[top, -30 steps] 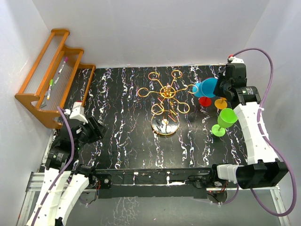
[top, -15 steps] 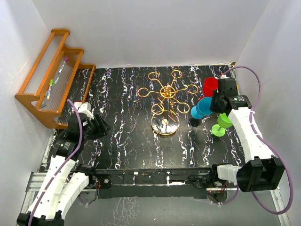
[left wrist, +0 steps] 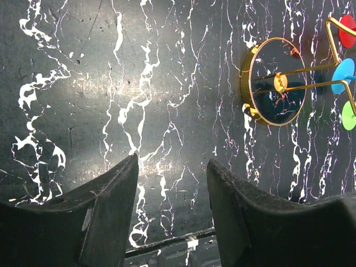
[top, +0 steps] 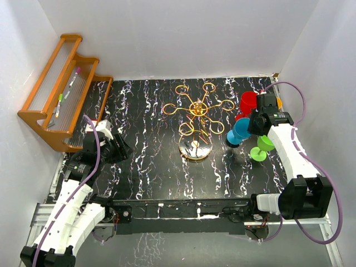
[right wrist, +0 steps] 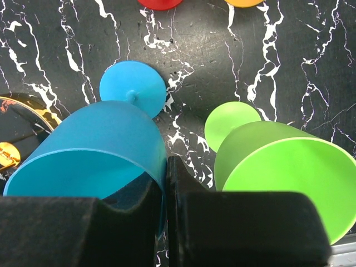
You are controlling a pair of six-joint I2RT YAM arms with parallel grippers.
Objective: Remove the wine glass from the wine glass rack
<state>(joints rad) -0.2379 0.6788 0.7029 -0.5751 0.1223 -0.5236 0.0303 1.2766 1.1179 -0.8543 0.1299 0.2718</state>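
Right wrist view: the right pincer (right wrist: 166,183) clamps the rim of the blue wine glass (right wrist: 105,144), which is apart from the wine glass rack (top: 197,108) on its left. A green glass (right wrist: 278,167) crowds in just to the right. The left pincer (left wrist: 172,189) gapes above the marbled surface (left wrist: 111,83).

The worktop (top: 144,167) is black with white veining, the wine glass rack (top: 197,109) gold. There is a blue wine glass (top: 239,131), a green glass (top: 266,143), a red glass (top: 248,102) and seemingly an orange glass (right wrist: 245,2).
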